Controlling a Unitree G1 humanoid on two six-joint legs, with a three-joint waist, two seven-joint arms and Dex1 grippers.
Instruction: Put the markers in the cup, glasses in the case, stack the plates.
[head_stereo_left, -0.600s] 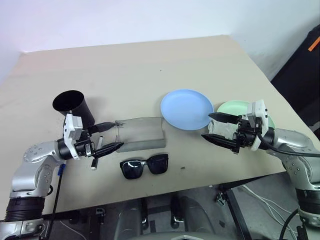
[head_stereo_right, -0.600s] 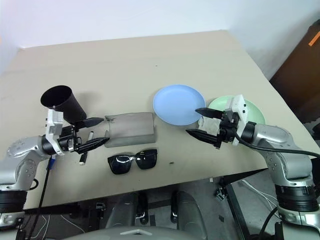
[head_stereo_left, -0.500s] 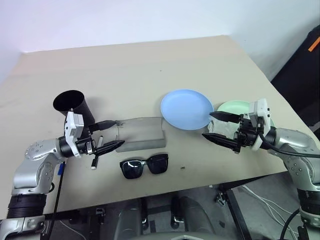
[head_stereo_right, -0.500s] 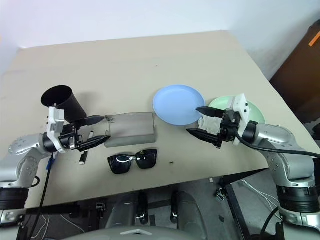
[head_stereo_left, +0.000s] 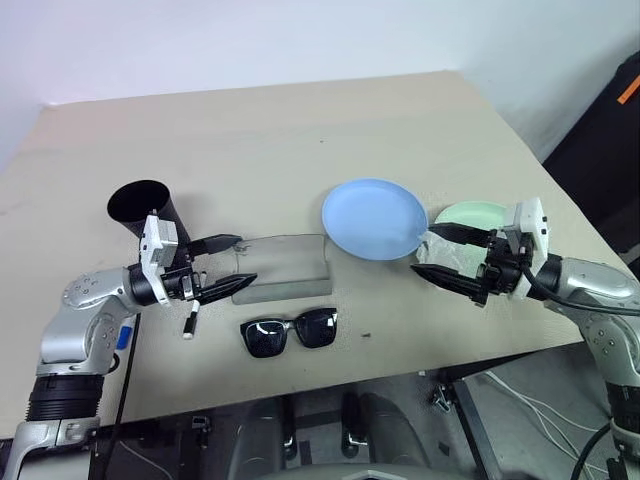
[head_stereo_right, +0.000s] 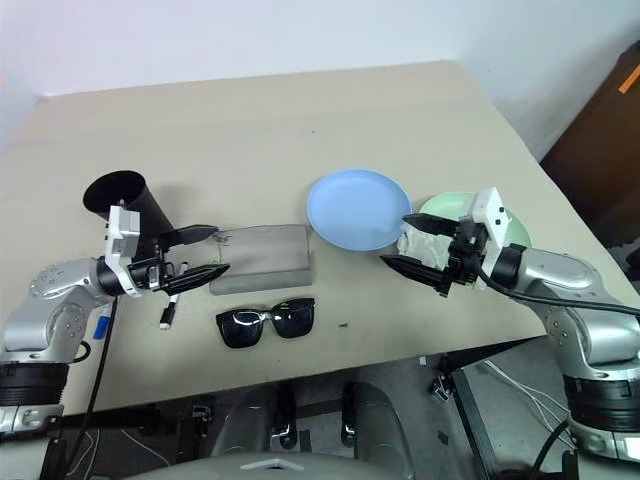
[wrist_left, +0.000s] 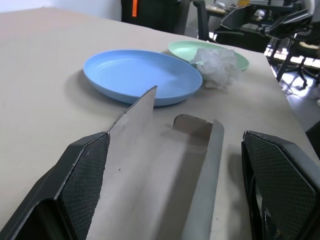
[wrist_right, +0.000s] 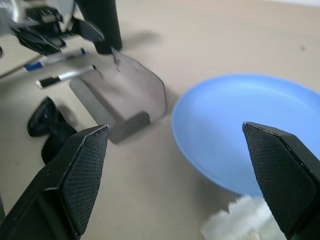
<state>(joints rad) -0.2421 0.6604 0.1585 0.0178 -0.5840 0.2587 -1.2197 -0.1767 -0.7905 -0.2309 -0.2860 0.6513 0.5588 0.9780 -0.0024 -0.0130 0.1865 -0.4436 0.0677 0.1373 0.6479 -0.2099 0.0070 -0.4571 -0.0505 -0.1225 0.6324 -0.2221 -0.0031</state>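
Both arms have shifted a little: the left gripper (head_stereo_left: 222, 263) has slid toward the case (head_stereo_left: 285, 268), the right gripper (head_stereo_left: 445, 254) has eased back toward the green plate (head_stereo_left: 478, 213). Each has its fingers spread wide, holding nothing. On the table (head_stereo_left: 300, 130), largest first: blue plate (head_stereo_left: 373, 217) beside the green one (crumpled wrap lies against it), cup (head_stereo_left: 145, 208), case, glasses (head_stereo_left: 290, 331), markers (head_stereo_right: 171, 305). Nothing looks sorted yet; I'd judge the next move is lowering the left gripper onto a marker.
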